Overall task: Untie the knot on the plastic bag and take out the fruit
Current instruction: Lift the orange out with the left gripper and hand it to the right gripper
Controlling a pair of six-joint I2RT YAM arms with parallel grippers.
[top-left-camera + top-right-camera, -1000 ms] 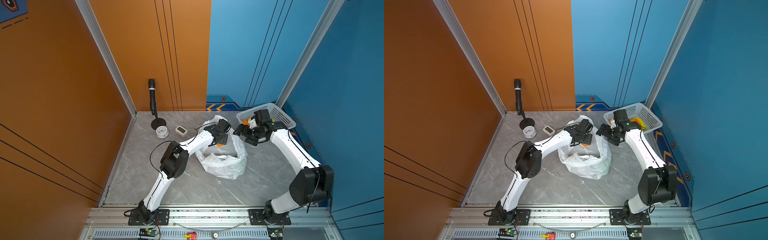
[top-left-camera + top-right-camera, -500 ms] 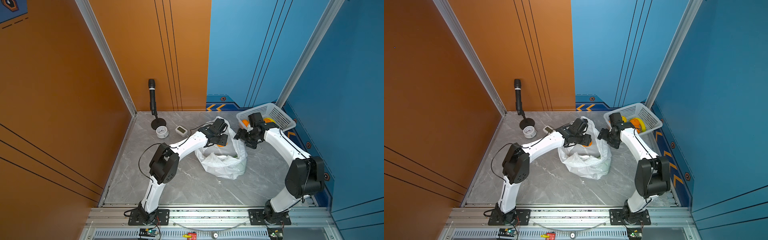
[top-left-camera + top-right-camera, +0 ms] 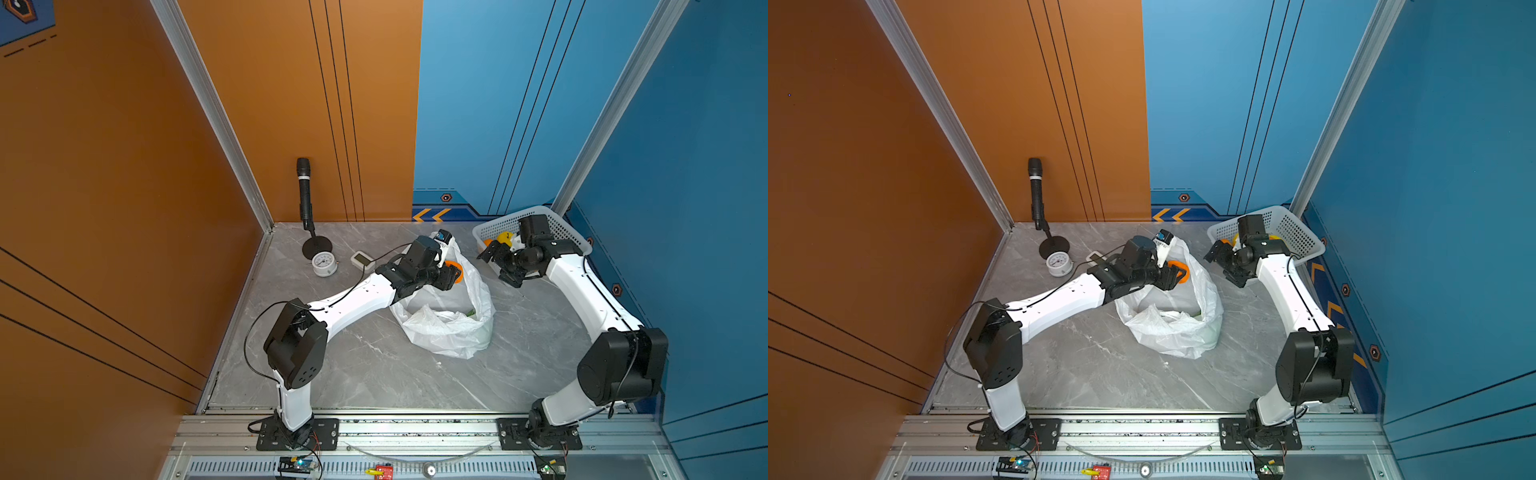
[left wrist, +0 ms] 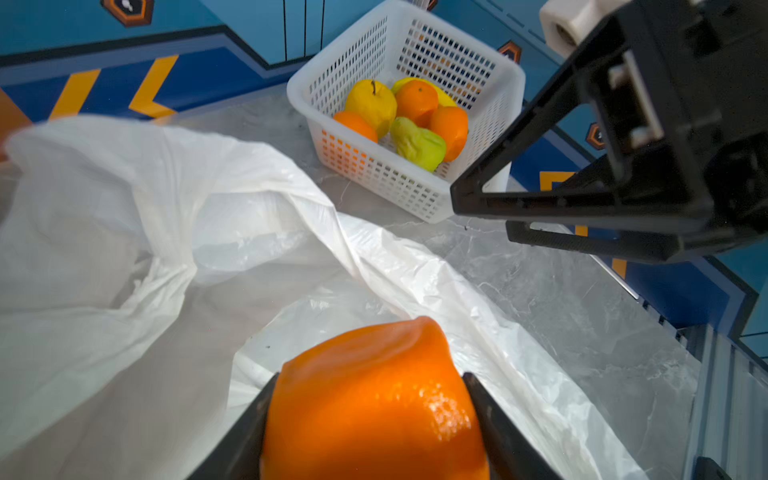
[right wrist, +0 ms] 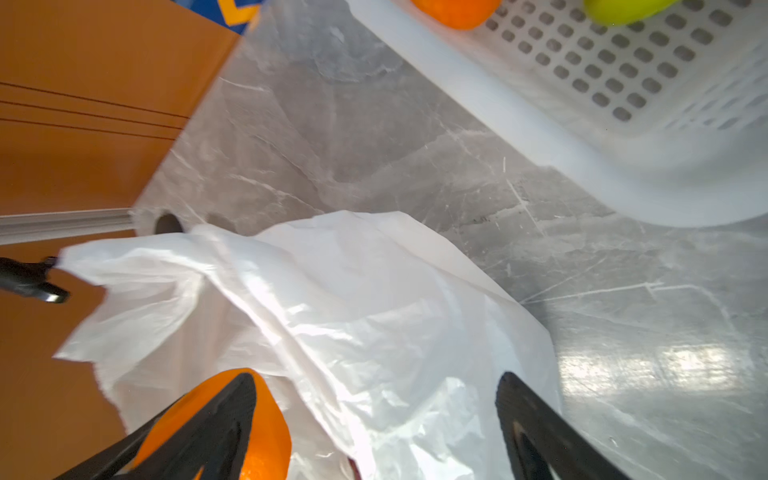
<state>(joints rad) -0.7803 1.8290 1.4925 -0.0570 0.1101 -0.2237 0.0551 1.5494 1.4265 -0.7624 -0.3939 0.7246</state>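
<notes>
**A:** What is shown in both top views?

**B:** The plastic bag is seen slumped on the counter, its mouth spread wide. No knot can be made out, so the untying is judged done. The left pincer is held over the bag's far rim, closed partway on an orange. The right pincer is held apart from it, between the bag and the basket, with its jaws spread wide and nothing between them.

**A:** What is added by the left wrist view?

**B:** The orange is seen clamped between both fingers, clear above the bag's mouth. Several fruits are already laid in the basket: three oranges, two yellow ones and a green pear.

**A:** And by the right wrist view?

**B:** The spread jaws are confirmed empty. Only bag film and counter are framed between them, and the orange is glimpsed just beyond one finger.

**A:** How much is left?

**B:** Most is judged done. The held orange is not yet set in the basket. A green shape is glimpsed inside the bag, so at least one more fruit is thought to remain. What lies deeper cannot be told.
</notes>
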